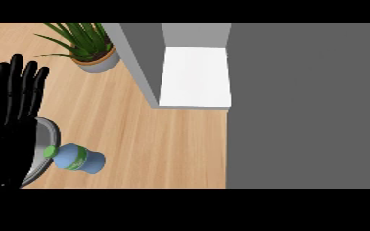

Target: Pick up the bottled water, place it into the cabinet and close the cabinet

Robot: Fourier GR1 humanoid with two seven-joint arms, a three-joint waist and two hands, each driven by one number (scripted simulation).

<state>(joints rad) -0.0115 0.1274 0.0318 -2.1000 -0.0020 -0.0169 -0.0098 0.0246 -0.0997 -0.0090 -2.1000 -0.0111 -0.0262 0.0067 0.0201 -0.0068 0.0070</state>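
Observation:
The bottled water, pale blue with a green cap and green label, lies on its side on the wooden counter at the lower left, its cap touching the rim of a grey plate. My left hand stands at the left edge, fingers straight and pointing up, resting and holding nothing; it hides part of the plate. The cabinet stands open at the upper middle, its white inner floor showing, with the grey door swung out and filling the right side. The right hand does not show.
A potted plant in a grey pot stands at the upper left, just left of the cabinet's side wall. Bare wood lies between the bottle and the cabinet opening.

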